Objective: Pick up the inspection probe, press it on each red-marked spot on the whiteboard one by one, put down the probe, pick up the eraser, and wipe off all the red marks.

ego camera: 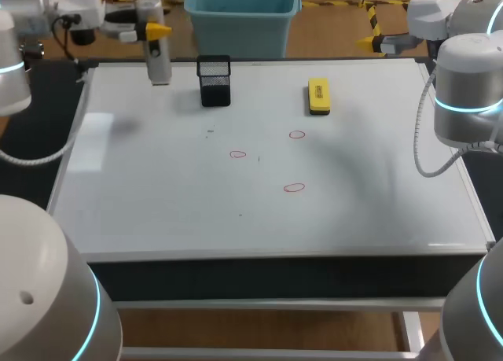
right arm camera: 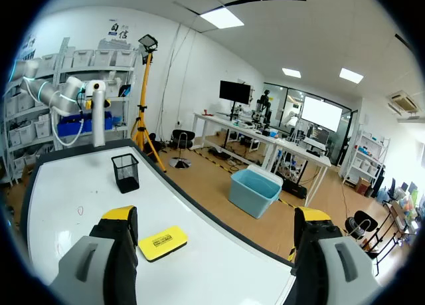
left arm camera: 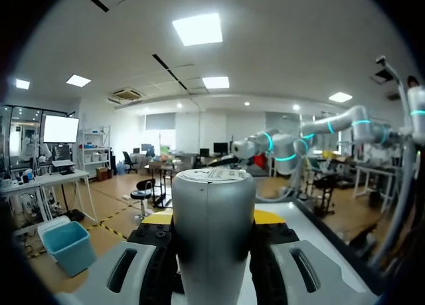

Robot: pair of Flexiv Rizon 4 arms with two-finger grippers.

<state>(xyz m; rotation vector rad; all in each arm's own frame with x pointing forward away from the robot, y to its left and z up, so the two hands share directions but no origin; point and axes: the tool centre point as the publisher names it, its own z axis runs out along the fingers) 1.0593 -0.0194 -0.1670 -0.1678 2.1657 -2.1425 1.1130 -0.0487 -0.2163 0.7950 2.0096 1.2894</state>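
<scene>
The silver cylindrical probe [ego camera: 158, 60] hangs upright over the whiteboard's [ego camera: 157, 188] back left corner, and my left gripper [ego camera: 156, 31] is shut on its upper part. In the left wrist view the probe [left arm camera: 212, 232] fills the space between the fingers of the left gripper [left arm camera: 212, 218]. Three red ovals [ego camera: 238, 153] [ego camera: 296, 134] [ego camera: 294, 188] are drawn near the board's middle. The yellow eraser [ego camera: 318, 96] lies at the back, right of centre. My right gripper [ego camera: 373, 42] is open and empty past the back right corner; in its own view the right gripper [right arm camera: 216, 215] looks out over the eraser [right arm camera: 163, 243].
A black mesh holder [ego camera: 214, 80] stands on the board at the back, just right of the probe, and shows too in the right wrist view [right arm camera: 125, 172]. The board's dark front edge [ego camera: 283, 270] runs across below the marks.
</scene>
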